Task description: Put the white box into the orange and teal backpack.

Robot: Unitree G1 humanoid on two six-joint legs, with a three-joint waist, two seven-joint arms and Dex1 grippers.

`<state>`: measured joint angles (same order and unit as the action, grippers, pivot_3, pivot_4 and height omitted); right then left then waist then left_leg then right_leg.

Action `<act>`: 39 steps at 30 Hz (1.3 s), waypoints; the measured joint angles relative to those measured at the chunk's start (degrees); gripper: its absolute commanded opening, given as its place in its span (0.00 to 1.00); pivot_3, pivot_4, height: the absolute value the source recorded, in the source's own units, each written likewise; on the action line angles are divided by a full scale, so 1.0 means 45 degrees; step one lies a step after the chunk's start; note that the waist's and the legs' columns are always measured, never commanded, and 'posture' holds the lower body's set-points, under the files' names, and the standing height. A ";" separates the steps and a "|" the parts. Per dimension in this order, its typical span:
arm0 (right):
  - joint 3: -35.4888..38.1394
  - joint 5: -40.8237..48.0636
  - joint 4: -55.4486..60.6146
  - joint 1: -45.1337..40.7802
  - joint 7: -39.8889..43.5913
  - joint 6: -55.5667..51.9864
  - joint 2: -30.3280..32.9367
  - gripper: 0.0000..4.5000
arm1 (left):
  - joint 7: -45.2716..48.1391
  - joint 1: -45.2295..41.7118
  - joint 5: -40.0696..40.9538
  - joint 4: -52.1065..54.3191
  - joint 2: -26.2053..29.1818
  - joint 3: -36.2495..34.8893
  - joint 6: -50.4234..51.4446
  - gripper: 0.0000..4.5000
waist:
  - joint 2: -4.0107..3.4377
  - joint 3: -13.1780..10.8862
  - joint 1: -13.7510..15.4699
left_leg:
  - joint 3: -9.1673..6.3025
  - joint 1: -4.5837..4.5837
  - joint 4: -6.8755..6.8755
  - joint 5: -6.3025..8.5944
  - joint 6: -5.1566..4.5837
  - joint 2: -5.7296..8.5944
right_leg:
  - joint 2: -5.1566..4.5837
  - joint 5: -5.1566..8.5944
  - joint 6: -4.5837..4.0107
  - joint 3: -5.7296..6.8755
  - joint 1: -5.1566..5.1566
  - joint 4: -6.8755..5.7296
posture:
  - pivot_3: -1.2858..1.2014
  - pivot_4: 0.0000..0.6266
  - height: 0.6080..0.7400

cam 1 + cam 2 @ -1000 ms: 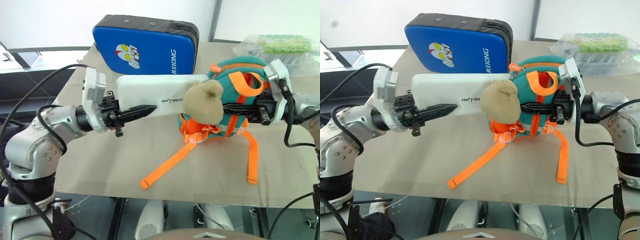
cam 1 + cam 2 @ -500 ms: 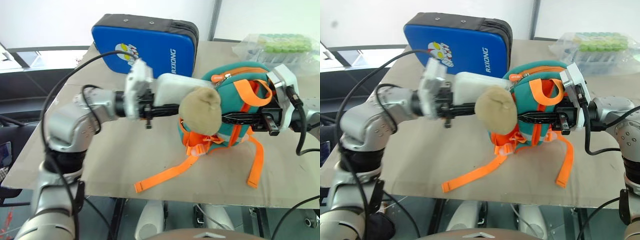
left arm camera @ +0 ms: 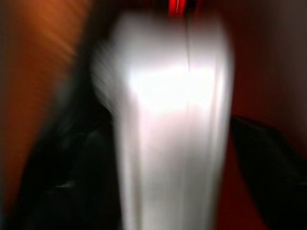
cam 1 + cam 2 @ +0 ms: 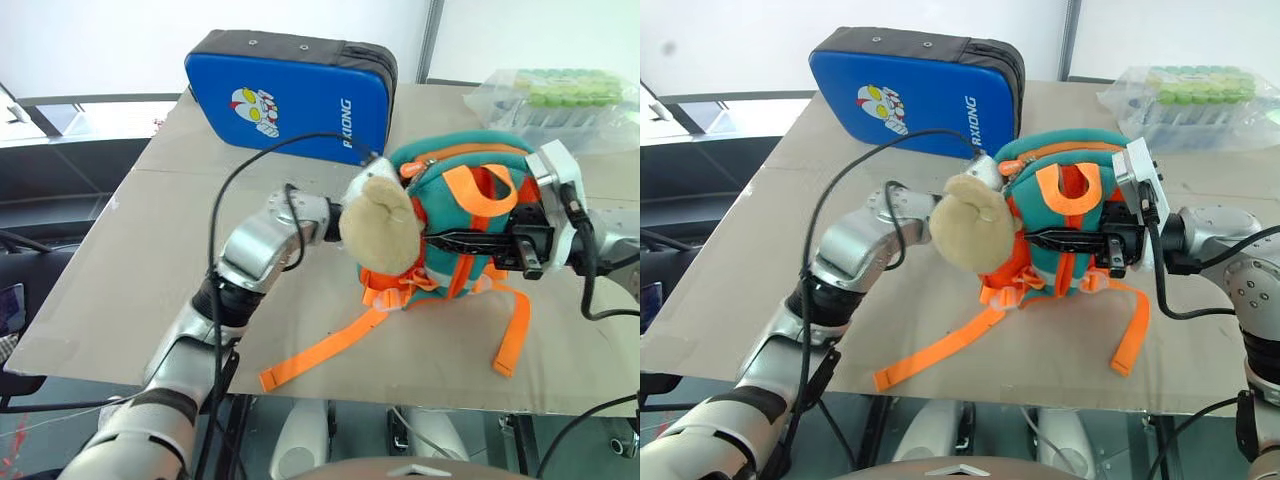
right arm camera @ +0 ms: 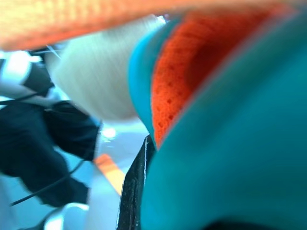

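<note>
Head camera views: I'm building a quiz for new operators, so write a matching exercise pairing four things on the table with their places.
1 blue case
2 plush animal
3 orange and teal backpack
4 bag of tubes

A clamped by the right gripper
B far right corner of the table
C on the backpack's front
D far side, behind the backpack

Pairs: 1-D, 2-C, 3-A, 4-B

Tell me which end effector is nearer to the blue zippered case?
Left. The left end effector reaches into the backpack just in front of the blue zippered case; the right end effector grips the backpack's front, farther away.
</note>
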<state>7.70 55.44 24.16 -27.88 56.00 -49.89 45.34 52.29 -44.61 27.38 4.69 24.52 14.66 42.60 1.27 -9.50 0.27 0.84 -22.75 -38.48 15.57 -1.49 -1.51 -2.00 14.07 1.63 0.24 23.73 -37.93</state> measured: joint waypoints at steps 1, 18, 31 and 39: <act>-0.0033 -0.0355 -0.0113 0.0085 -0.0148 0.0218 -0.0046 0.00 | 0.0392 0.0427 0.1276 0.0381 0.0454 -0.1359 0.0652 0.98 | 0.0000 -0.0001 -0.0052 | -0.0001 -0.0002 0.0002 0.0000 0.0000 -0.0001 | 0.0001 0.0000 0.0000 0.0006 0.0001 0.0003 | 0.52 0.24 1.00; -0.0628 -0.1851 -0.1301 -0.0411 -0.0480 0.1167 -0.0993 0.00 | -0.2917 0.2390 0.8056 0.3116 0.1474 -0.6921 0.4425 0.98 | 0.0004 -0.0018 0.0131 | -0.0090 -0.0007 -0.0022 -0.0002 0.0005 0.0048 | -0.0046 -0.0001 0.0001 0.0000 -0.0032 0.0006 | 0.52 0.24 1.00; -0.0427 -0.1060 -0.0309 -0.0072 -0.1159 0.0408 -0.0710 0.00 | -0.8720 0.0500 0.9609 0.0291 -0.2156 -0.7172 0.4685 0.98 | 0.0005 -0.0018 0.0102 | -0.0096 -0.0017 -0.0022 -0.0004 0.0007 0.0049 | -0.0043 -0.0002 0.0001 -0.0002 -0.0030 0.0008 | 0.52 0.24 1.00; -0.0416 -0.0854 -0.0113 0.0033 -0.1482 0.0300 -0.0652 0.00 | -1.0621 -0.0012 1.1438 -0.0383 -0.2392 -0.7521 0.4711 0.58 | 0.0005 -0.0018 0.0097 | -0.0094 -0.0012 -0.0023 -0.0018 0.0031 0.0054 | -0.0035 -0.0002 0.0001 -0.0001 -0.0030 0.0006 | 0.52 0.24 1.00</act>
<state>5.83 51.59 23.65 -27.73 49.33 -48.54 42.40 4.49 -44.66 78.85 2.97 13.76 -19.19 63.80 1.29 -9.58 0.71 0.42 -22.81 -38.58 15.49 -1.35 -1.27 -2.16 14.06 1.63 0.23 23.60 -37.91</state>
